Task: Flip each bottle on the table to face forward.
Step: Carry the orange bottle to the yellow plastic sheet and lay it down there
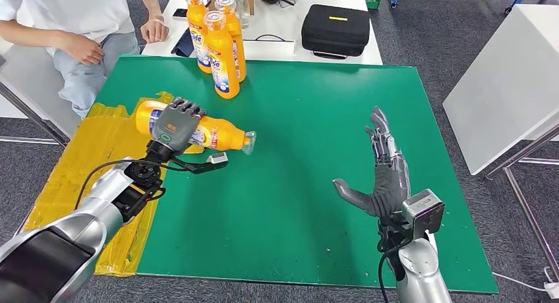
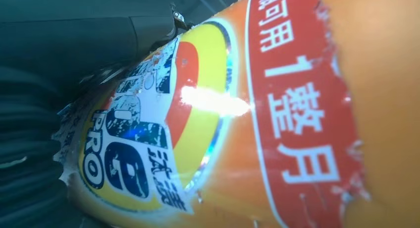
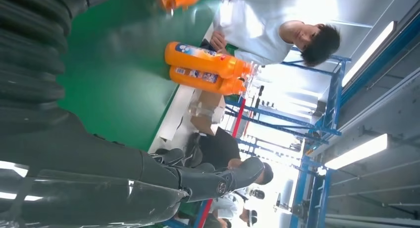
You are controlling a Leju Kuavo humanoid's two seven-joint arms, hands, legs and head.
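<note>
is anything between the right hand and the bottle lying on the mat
Nothing visible: bare green mat lies between the open right hand and the lying bottle, which the left hand already grips.

Black zippered case (image 1: 335,29) on white table (image 1: 277,49), seated person (image 1: 79,26), perhaps yellow sheeting (image 1: 92,165)
</note>
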